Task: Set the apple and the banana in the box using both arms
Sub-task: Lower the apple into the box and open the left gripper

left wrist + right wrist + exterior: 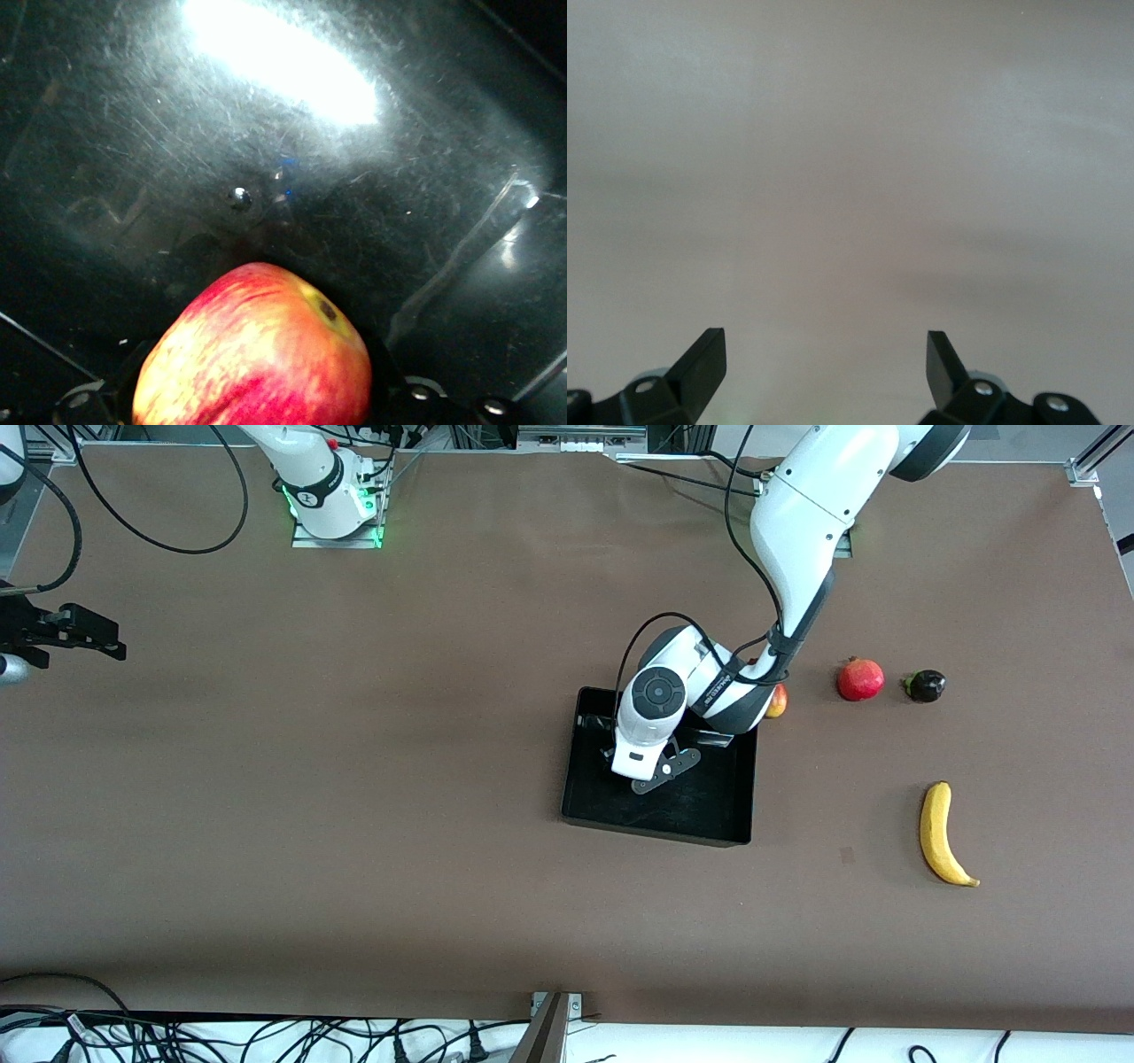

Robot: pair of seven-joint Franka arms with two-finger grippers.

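- Over the box [656, 828], mid-table: left gripper [660, 772] low inside, opening around the apple [257, 354], glossy black floor just beneath.
- Risk on letting go from any height: round fruit rolling, bumping the low wall, perhaps hopping out.
- Risk on lifting away: wrist brushing the rim and shoving the tray toward the red-yellow fruit [777, 701] beside it.
- Near the table edge at the left arm's end: banana [941, 834], well apart from the box, not yet picked.
- At the right arm's end: right gripper [89, 638] waiting, jaws spread, holding nothing; long reach to the banana, with a chance of arms crossing.
- Possible mix-up with the pomegranate [860, 679].
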